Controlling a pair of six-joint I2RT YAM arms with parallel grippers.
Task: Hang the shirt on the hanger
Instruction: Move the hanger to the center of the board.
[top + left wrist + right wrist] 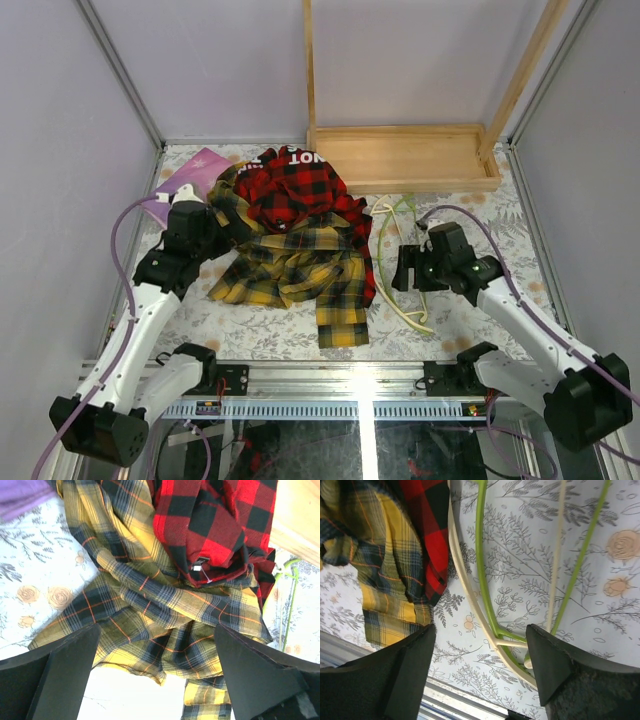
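your left end effector [226, 232] sits over the left edge of the shirt [290, 265], fingers spread wide. in the left wrist view the left end effector [156, 630] has the yellow-and-black plaid crumpled below the gap and nothing is pinched. you cannot tell from these views whether the fingers touch the cloth. the shirt [150, 600] lies bunched at the middle of the surface [480, 220], and a red-and-black plaid garment [295, 190] overlaps its far part. in the left wrist view that garment [210, 525] rests on top of the shirt's folds. the hanger [383, 240] lies flat on the surface just to the right of the shirt, not inside it, and a cream hanger [400, 305] lies touching or just beside it. your right end effector [405, 268] hangs beside both hangers with its fingers apart. the right wrist view shows the right end effector [480, 630] spread over the near ends of the green hanger [479, 555] and the cream hanger [462, 580], gripping neither. the shirt [380, 570] edge and the red garment [427, 525] lie to the left in that view. a wooden tray [410, 157] stands at the far edge, and a purple item [190, 175] at the far left.
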